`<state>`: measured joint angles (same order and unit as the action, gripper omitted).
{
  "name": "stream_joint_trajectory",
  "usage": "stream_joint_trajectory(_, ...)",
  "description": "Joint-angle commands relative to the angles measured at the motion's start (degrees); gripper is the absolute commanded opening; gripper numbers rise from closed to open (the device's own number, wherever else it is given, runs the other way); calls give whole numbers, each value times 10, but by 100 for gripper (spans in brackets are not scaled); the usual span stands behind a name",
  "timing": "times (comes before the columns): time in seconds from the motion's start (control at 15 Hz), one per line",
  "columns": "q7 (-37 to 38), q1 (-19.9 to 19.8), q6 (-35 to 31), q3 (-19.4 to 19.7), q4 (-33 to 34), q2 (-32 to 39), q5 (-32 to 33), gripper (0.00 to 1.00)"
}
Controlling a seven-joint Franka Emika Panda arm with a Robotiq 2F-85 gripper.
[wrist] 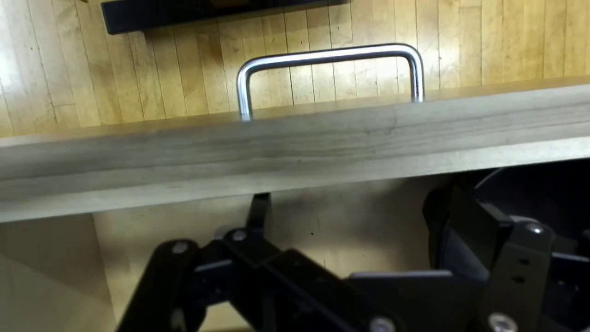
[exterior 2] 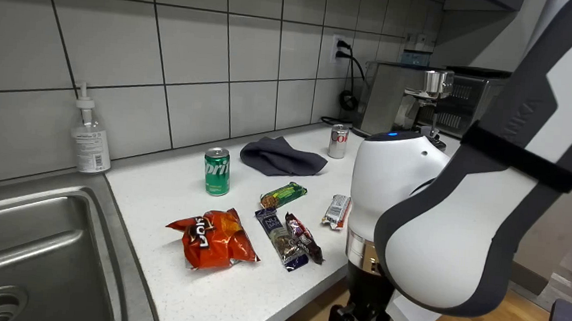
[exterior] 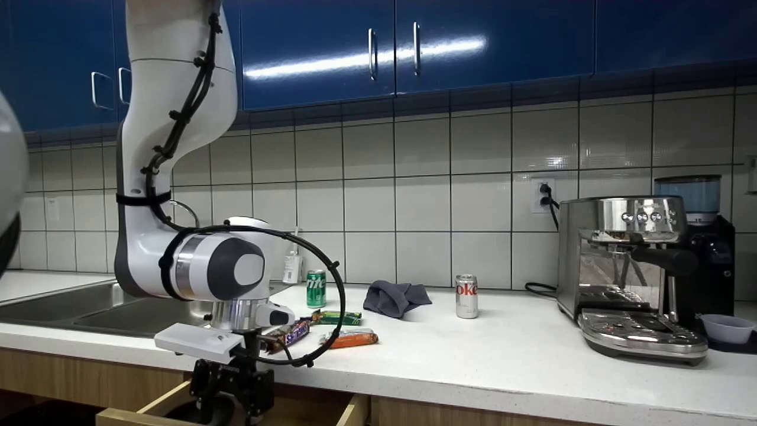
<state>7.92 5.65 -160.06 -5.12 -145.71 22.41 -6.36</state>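
Note:
In an exterior view my gripper (exterior: pixel 232 408) points down into a pulled-out wooden drawer (exterior: pixel 356 409) under the counter. The wrist view shows the gripper (wrist: pixel 352 205) open, with bare drawer floor between its fingers. Its left fingertip (wrist: pixel 261 201) comes close to the inside of the drawer front (wrist: pixel 295 159); whether they touch I cannot tell. A dark round bowl-like container (wrist: pixel 539 198) lies in the drawer beside the right finger, partly covered by it. On the drawer's outer face is a metal bar handle (wrist: pixel 329 56).
On the counter (exterior: pixel 502 355) stand a green Sprite can (exterior 2: pixel 217 171), a Diet Coke can (exterior 2: pixel 338 141) and a dark cloth (exterior 2: pixel 281 157). Several snack bars (exterior 2: pixel 283 195) lie near a red chip bag (exterior 2: pixel 220 239). A sink (exterior 2: pixel 33 243) and an espresso machine (exterior: pixel 627 272) flank them.

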Motion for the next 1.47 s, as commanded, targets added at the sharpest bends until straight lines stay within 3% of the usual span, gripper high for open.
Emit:
stream_joint_trajectory(0.0,-12,-11,50,-12,-37,-43,-12,100)
stream_joint_trajectory(0.8,-7,-3,141,-10,-78,-91,-9,100)
stream_joint_trajectory(1.4,-3,-3,165,-10,-80,-118,-27,100)
